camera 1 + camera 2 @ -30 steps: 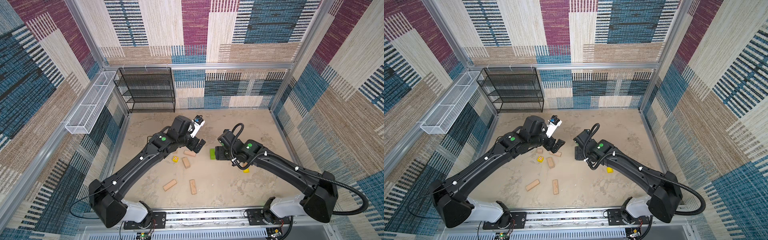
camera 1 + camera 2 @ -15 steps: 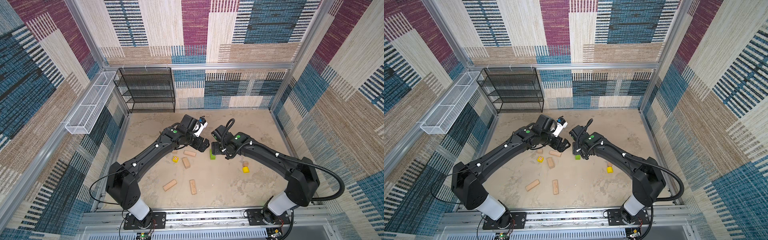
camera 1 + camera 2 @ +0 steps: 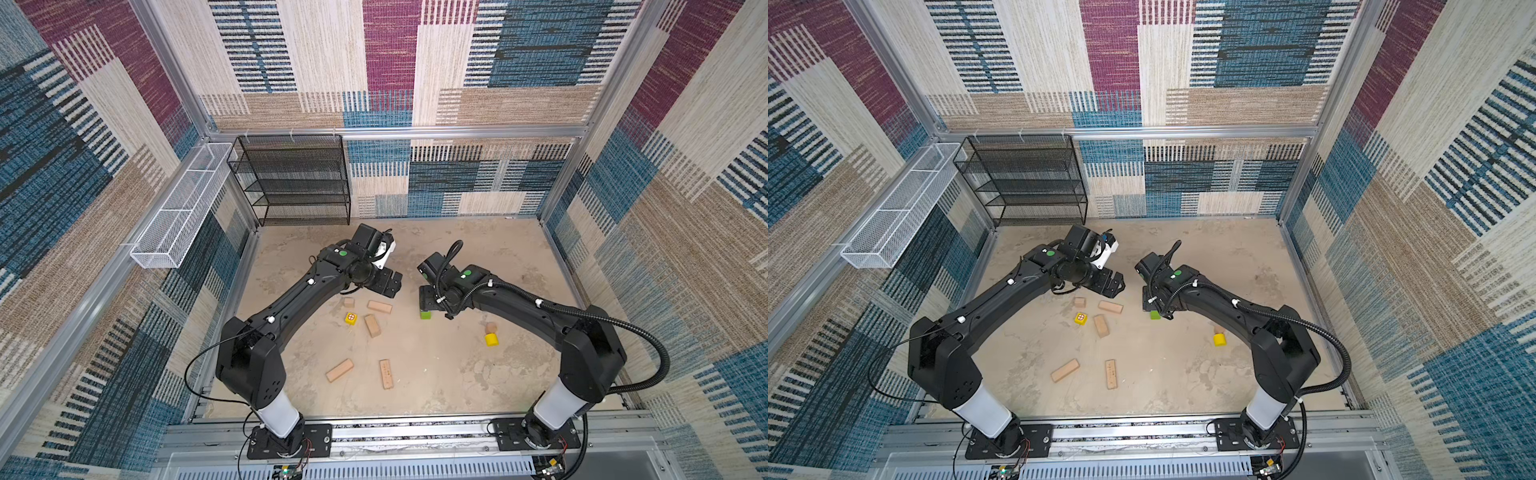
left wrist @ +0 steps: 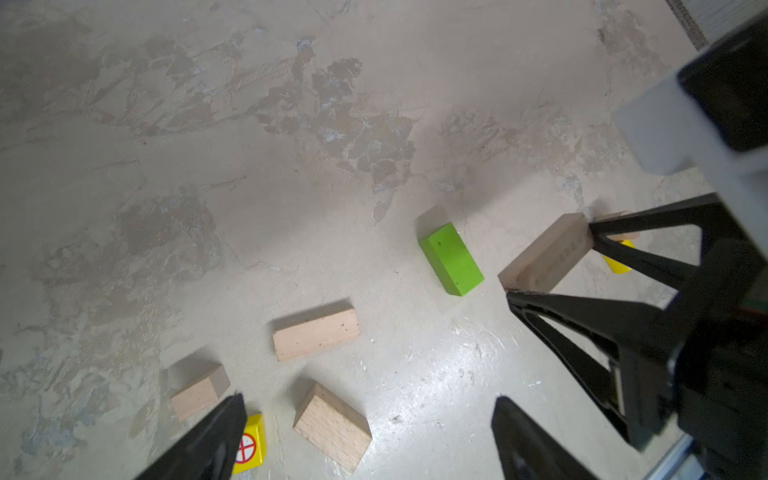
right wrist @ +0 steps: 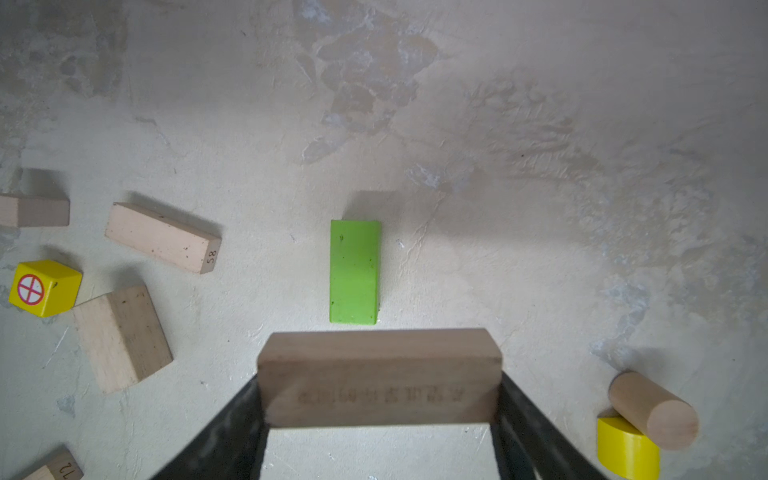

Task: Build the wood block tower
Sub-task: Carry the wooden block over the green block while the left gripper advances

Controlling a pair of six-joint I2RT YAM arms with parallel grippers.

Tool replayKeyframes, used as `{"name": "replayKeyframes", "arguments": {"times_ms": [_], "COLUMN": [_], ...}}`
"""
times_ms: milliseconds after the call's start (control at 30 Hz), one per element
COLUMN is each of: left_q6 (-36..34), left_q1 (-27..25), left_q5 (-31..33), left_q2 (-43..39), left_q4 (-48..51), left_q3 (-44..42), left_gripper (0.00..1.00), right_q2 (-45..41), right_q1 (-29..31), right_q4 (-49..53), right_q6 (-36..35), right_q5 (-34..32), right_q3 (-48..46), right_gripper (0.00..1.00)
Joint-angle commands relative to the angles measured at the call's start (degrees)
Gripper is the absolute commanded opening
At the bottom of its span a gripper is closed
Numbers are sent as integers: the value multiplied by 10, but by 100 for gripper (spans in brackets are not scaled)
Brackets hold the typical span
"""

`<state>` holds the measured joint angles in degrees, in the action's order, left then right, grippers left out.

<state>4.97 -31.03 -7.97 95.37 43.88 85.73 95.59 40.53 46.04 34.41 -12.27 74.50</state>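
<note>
A mottled beige floor (image 3: 457,374) is enclosed by walls (image 3: 415,62) covered in woven patchwork cloth. A black wire shelf (image 3: 297,178) is placed at the back wall, and a white wire basket (image 3: 178,216) is hung on the side wall.

A tan oblong wooden brick (image 5: 380,378) is gripped at its two ends by the right gripper (image 5: 380,399). It is held crosswise to a green oblong block (image 5: 354,272), just beside that block's end and not touching it. The green block is laid flat, alone, near the middle of the floor.

The left gripper (image 4: 368,403) is seen with its jaws wide apart and empty, above a loose group: a small tan cube (image 4: 199,390), a yellow cube with a red crossed circle (image 4: 249,444) and two tan bricks (image 4: 316,334). Two more tan bricks (image 3: 339,370) are found nearer the arm bases. On the right side, a tan wooden cylinder (image 5: 652,411) is leaned against a yellow cylinder (image 5: 627,449).
</note>
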Motion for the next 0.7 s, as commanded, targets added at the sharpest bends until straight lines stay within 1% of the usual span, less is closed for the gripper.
{"name": "replayKeyframes", "arguments": {"times_ms": [0, 367, 667], "left_q6": [24, 28, 34], "left_q1": [13, 32, 46], "left_q5": [-29, -49, -66], "left_q2": [3, 0, -2], "left_q4": [4, 4, 4], "left_q3": [6, 7, 8], "left_gripper": [97, 97, 97], "right_q2": [10, 68, 101], "right_q1": [1, 1, 1], "right_q4": [-22, -26, -38], "right_q6": [11, 7, 11], "right_q5": [7, -6, 6], "right_q3": [5, 36, 49], "right_gripper": [1, 4, 7]}}
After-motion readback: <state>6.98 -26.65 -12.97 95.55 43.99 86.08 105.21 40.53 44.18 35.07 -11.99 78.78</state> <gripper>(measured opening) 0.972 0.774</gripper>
